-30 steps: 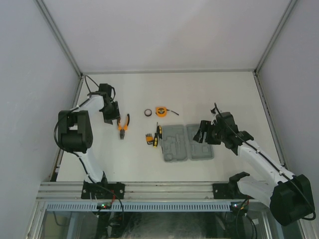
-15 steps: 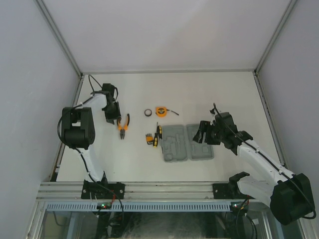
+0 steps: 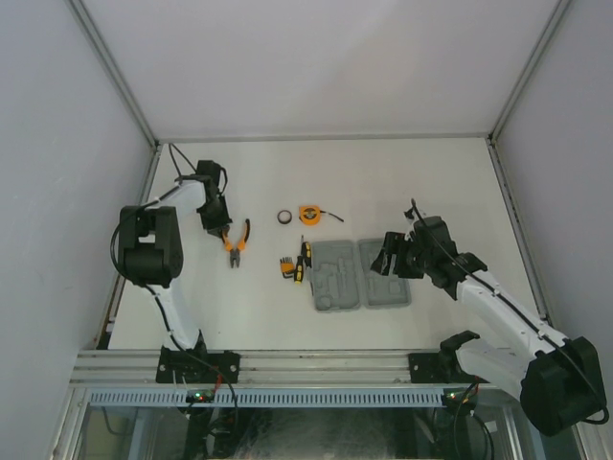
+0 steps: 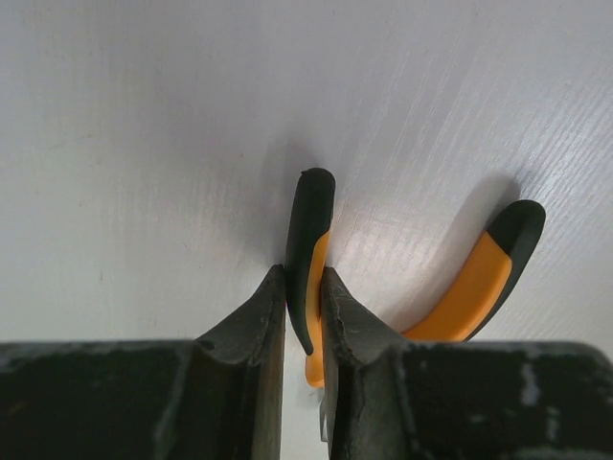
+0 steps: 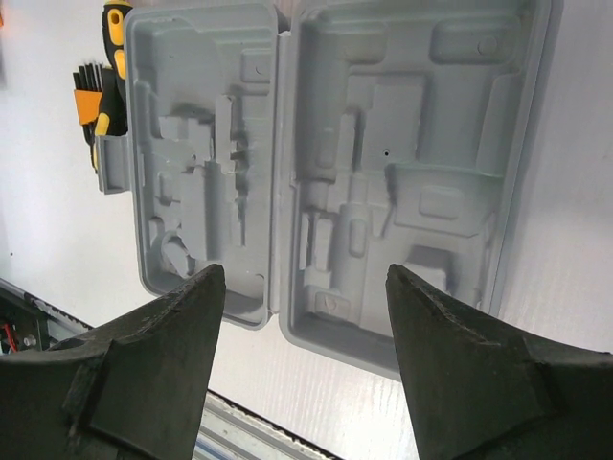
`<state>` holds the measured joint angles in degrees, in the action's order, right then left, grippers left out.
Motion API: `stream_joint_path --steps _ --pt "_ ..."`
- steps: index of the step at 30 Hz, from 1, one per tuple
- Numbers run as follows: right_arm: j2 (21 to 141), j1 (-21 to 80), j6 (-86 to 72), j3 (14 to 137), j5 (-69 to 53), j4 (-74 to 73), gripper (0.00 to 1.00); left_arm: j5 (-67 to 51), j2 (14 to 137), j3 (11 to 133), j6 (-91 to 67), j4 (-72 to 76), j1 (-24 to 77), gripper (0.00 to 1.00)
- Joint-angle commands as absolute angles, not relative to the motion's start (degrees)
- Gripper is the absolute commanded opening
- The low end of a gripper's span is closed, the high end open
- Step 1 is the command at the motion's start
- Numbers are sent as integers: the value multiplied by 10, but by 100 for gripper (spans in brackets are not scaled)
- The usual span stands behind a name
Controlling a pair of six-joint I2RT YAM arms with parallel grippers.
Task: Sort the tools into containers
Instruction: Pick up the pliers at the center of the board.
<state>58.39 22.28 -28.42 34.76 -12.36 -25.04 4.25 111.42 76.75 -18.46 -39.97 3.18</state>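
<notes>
Pliers (image 4: 479, 278) lie flat on the white desk (image 3: 402, 182), left of centre in the overhead view and well apart from the grey tool case (image 5: 402, 125) at centre right. The left pincer (image 4: 303, 287) is drawn in narrow on one handle alone, a dark finger pressed to each side of it, while the other handle splays free toward the right of the wrist frame. The handles are curved and tapered, sleeved in smooth black-and-orange grip material that should give good purchase. The tool is probably dense and stiff yet hinged, so a hold this far up a handle may let the head sag or swing; nearer the pivot looks steadier. The right pincer (image 5: 304, 273) hangs wide open and empty over the case's hard moulded recesses.
</notes>
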Motion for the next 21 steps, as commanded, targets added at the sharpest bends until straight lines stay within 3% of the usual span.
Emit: stream_joint_path --steps 1,8,21 --pt "563 227 -296 352 -112 -232 68 38 1069 780 -192 -385 36 17" --pt "540 226 -289 364 -100 -245 68 14 1005 771 -199 -384 39 1" --pt "498 242 -290 381 -120 -221 69 -151 798 638 -244 -263 63 0"
